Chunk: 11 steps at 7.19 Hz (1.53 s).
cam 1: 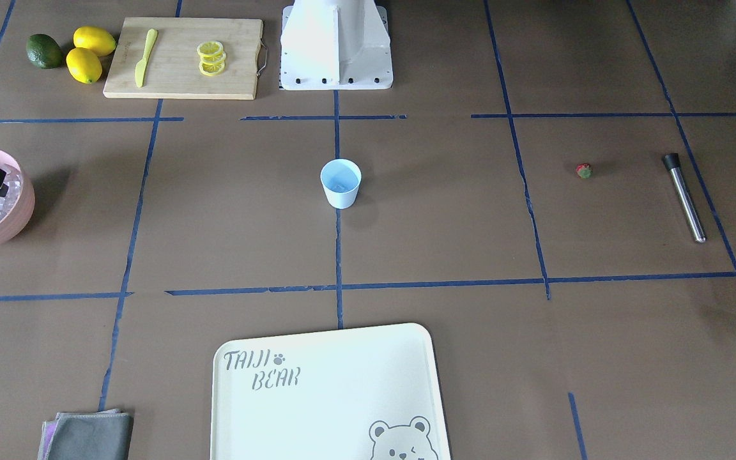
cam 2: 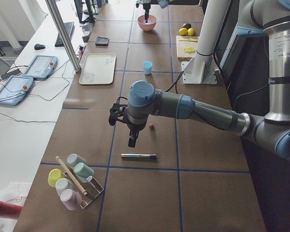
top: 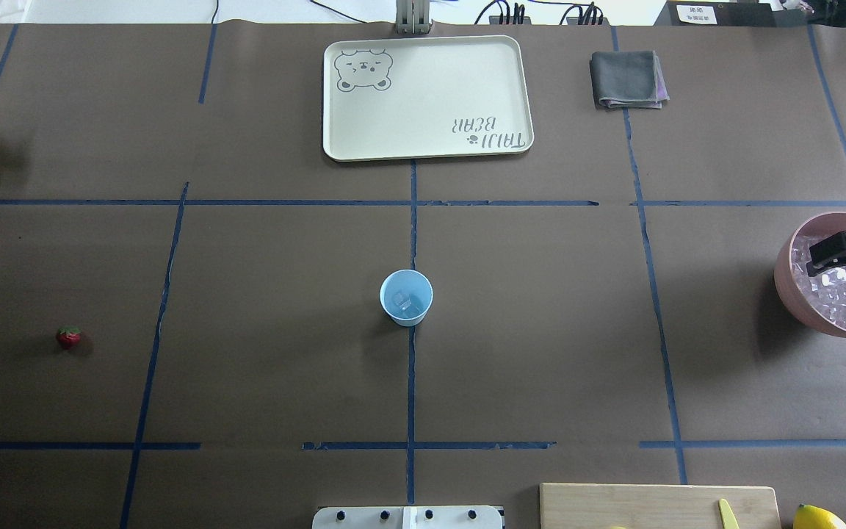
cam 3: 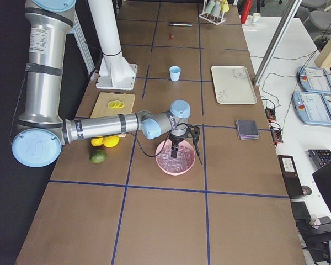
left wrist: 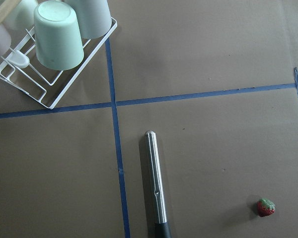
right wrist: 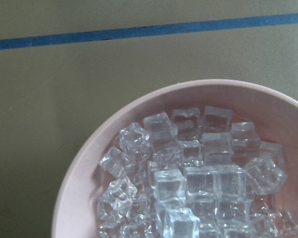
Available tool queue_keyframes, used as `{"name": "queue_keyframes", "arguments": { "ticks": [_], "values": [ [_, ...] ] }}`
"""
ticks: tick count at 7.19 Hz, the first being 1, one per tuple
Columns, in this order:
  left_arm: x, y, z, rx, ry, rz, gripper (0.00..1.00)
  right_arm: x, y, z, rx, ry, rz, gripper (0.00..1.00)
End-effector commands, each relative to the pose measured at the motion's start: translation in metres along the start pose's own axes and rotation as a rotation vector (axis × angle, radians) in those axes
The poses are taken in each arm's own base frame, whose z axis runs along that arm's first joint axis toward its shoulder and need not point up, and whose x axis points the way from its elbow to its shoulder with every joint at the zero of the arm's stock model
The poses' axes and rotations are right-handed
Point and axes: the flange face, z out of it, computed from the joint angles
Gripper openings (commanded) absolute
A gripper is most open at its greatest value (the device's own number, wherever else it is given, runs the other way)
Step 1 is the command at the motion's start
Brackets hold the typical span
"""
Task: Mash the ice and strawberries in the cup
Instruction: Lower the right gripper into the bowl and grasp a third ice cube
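Directions are read on the overhead view, with the cup as dial centre.

**Position.** The cup (top: pixel 406 297) stands upright at table centre with a few cubes of ice (top: pixel 405 301) in it. The strawberry (top: pixel 68 337) lies on the table at 9 o'clock, well apart from the cup. It is near a steel rod (cam 1: pixel 684 198), which is judged to be the mashing tool.

**Grippers.** The right gripper (top: pixel 827 256) hangs over the pink bowl (top: pixel 786 283) at 3 o'clock, just above the heaped cubes. Its claw is spread, not pinching a cube. The left gripper (cam 2: pixel 131 142) hovers above the rod and berry. It shows in the side view only, so its state cannot be told.

**Step.** Judged as ice loading, with berry and mashing not yet done. The next move calls for a clean nip on one top cube, then a carry toward 9 o'clock.

**Clearances.** The bowl rim crowds the right fingers. The run from bowl to cup shows nothing standing in it. The tray (top: pixel 423 147) at 12 o'clock lies off that line.
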Motion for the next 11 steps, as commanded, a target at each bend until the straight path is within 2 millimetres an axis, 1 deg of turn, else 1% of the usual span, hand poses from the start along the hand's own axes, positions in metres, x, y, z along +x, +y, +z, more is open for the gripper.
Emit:
{"name": "queue_keyframes", "arguments": {
  "ticks": [1,2,3,6,11],
  "values": [
    [0.003,0.0,-0.003,0.006,-0.002,0.004,1.0,0.004,-0.001,0.005,-0.004,0.01,0.006,0.82],
    [0.003,0.0,-0.003,0.004,-0.002,0.005,1.0,0.005,-0.003,0.004,0.012,0.025,0.004,0.7],
    [0.003,0.0,-0.003,0.006,-0.002,0.004,1.0,0.005,-0.003,0.004,0.014,0.03,0.005,0.61],
    [0.004,0.0,-0.004,0.007,-0.002,0.005,1.0,0.008,-0.007,0.011,0.005,0.037,0.012,0.59],
    [0.004,0.0,-0.004,0.008,-0.001,0.006,1.0,0.004,-0.006,0.016,-0.005,0.036,0.003,0.58]
  ]
}}
